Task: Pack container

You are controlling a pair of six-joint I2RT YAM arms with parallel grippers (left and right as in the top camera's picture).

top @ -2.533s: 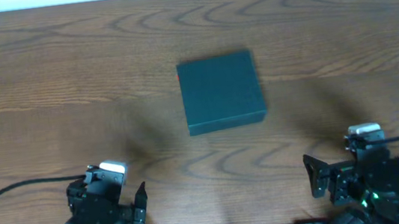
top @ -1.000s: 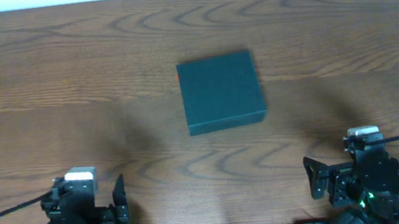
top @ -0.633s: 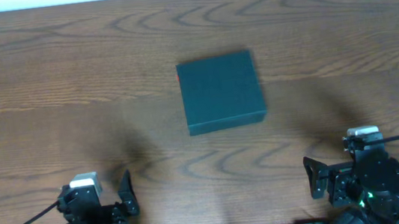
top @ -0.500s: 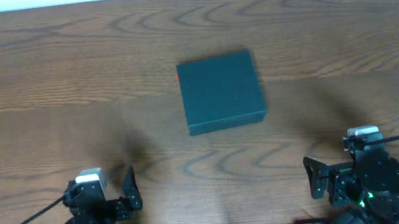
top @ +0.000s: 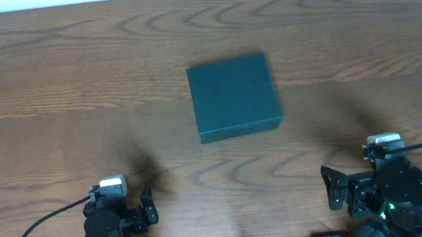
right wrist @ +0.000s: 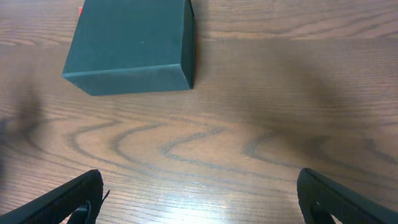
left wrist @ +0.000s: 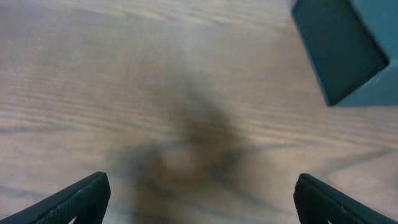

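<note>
Left wrist view blurred; dark teal-green square cardboard container (left wrist: 342, 43) cut off at its top-right corner. Contents hidden; lid shut.

No text, label, brand or number can be read in any view — the container (top: 234, 96) shows plain teal faces. A red mark (right wrist: 81, 10) at its far-left corner is too small to read.

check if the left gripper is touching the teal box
Apart. The overhead view shows a wide stretch of bare table between the left gripper and the container.
</note>
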